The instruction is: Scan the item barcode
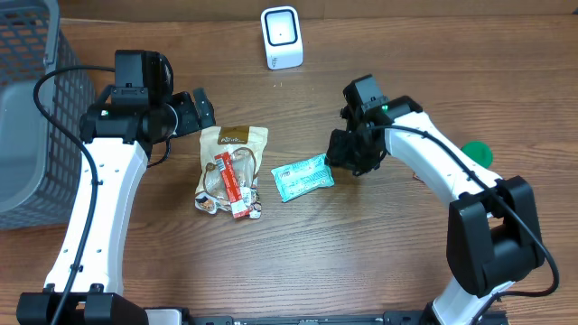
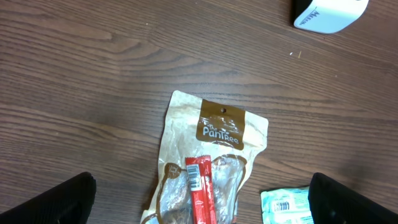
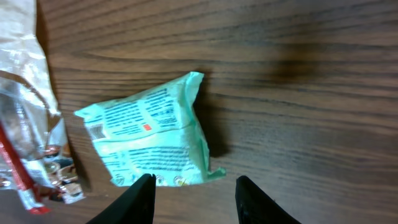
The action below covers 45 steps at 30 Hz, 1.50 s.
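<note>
The right gripper (image 3: 196, 199) is nearest the right wrist camera. Its dark, blunt fingertips (image 3: 144, 193) stand partly apart with only bare wood between them, so it holds nothing. Just ahead of those fingertips lies the task item, a mint-green packet (image 3: 152, 140). It is a flat, soft film pillow pack with crimped ends and one corner turned up, and it rests printed side up on the table (image 1: 361, 253). Whether the nearer fingertip touches its edge cannot be determined. A small barcode (image 2: 289, 205) shows on the upward face, so the packet probably has to be lifted and turned to present that face for scanning. Beyond the packet from the right gripper, just beside it, lies a tan paper-look snack pouch (image 1: 230, 167) with a clear, crinkled window. A slim red stick pack (image 1: 233, 185) lies across it. The left gripper (image 2: 202, 199) hangs above the pouch's top edge with its jaws at full spread and nothing in them, apparently on standby. The scanner (image 1: 281, 36), a small white rounded block of hard plastic, stands upright well apart from both grippers, at the far edge of the table. A grey mesh basket (image 1: 27, 108) sits outboard of the left arm.
</note>
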Motion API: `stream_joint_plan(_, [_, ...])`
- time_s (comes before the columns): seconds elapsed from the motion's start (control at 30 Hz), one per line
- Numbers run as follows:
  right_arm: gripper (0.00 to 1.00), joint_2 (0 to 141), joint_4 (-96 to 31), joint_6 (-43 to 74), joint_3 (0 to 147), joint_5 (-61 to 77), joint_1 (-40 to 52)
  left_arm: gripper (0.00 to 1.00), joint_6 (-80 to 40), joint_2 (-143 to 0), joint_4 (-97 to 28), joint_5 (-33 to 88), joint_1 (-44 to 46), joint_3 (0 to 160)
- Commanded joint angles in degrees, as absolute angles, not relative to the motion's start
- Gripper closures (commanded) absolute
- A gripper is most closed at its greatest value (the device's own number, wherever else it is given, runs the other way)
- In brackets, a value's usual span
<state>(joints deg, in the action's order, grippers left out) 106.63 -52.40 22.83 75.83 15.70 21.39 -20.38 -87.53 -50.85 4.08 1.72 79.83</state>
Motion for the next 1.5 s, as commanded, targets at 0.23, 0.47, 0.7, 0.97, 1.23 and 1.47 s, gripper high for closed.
stream_joint_plan(0.23, [0.59, 106.5, -42.6, 19.6, 68.6, 18.2, 21.7, 0.00, -18.9, -87.2, -50.8, 3.9, 1.6, 80.3])
stream_joint_plan(0.47, [0.58, 106.5, -36.6, 19.7, 64.1, 20.5, 21.7, 0.00, -18.9, -87.2, -50.8, 3.9, 1.6, 80.3])
stream_joint_plan(0.7, [0.58, 106.5, -30.7, 21.7, 60.0, 23.7, 21.7, 0.00, -18.9, -87.2, -50.8, 3.9, 1.6, 80.3])
stream_joint_plan(0.97, [0.60, 106.5, -30.2, 22.7, 59.8, 23.7, 21.7, 0.00, -18.9, -87.2, -50.8, 3.9, 1.6, 80.3])
stream_joint_plan(1.23, [0.62, 106.5, -29.8, 22.7, 59.4, 23.6, 21.7, 0.00, -18.9, -87.2, -50.8, 3.9, 1.6, 80.3])
stream_joint_plan(1.47, [0.82, 106.5, -29.6, 22.7, 59.2, 23.5, 21.7, 0.00, -18.9, -87.2, -50.8, 3.9, 1.6, 80.3])
